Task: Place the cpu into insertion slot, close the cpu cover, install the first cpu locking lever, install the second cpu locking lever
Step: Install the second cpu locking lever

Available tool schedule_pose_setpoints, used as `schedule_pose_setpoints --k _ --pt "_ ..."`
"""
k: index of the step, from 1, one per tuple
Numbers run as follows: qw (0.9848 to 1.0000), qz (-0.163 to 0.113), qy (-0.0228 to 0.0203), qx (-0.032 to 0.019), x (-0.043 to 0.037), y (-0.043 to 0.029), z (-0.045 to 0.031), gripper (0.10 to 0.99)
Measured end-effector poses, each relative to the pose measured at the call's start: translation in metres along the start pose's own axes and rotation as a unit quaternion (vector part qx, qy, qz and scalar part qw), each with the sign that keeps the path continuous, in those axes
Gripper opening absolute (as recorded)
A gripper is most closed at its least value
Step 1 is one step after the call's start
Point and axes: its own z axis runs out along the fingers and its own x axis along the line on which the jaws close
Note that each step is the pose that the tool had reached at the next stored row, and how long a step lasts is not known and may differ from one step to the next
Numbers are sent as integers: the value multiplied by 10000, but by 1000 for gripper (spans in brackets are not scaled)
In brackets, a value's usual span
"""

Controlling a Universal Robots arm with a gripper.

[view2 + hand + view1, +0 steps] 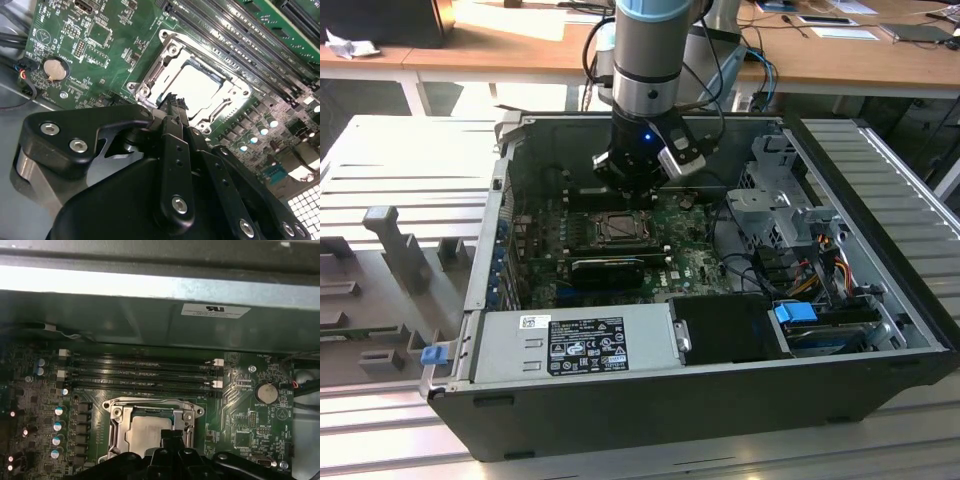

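Note:
The cpu, a pale square chip, lies flat in the insertion slot on the green board. The grey metal cpu cover lies down around it, and the chip's face shows through the cover's window. My gripper hangs just above the near edge of the socket. Its black fingers are shut together with nothing between them. How the locking levers stand I cannot tell.
Long memory slots run beside the socket, and a coin battery sits on the board. In the exterior view a black finned card, a power supply, a drive cage and loose cables crowd the open case.

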Motion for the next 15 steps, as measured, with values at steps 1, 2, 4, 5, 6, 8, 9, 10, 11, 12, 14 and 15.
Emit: schedule_pose_setpoints --k 1,2,4,5,6,8,9,10,11,12,14,15 --pt "10000 0 0 1 1 -11 -1 106" --pt "10000 0 0 1 1 -18 -2 106" --pt "10000 0 0 2 2 -26 -2 106" --pt "10000 0 0 1 2 -31 -2 106" --pt "10000 0 0 1 2 -33 -2 106" --pt "10000 0 0 1 3 -42 -3 106" --pt "10000 0 0 1 3 -46 -4 106" --pt "10000 0 0 1 3 -53 -4 106" --pt "10000 0 0 1 4 -57 -4 106" --pt "10000 0 0 1 4 -61 -4 106" --pt "10000 0 0 1 4 -76 -6 106" --pt "10000 0 0 1 5 -79 -6 106"
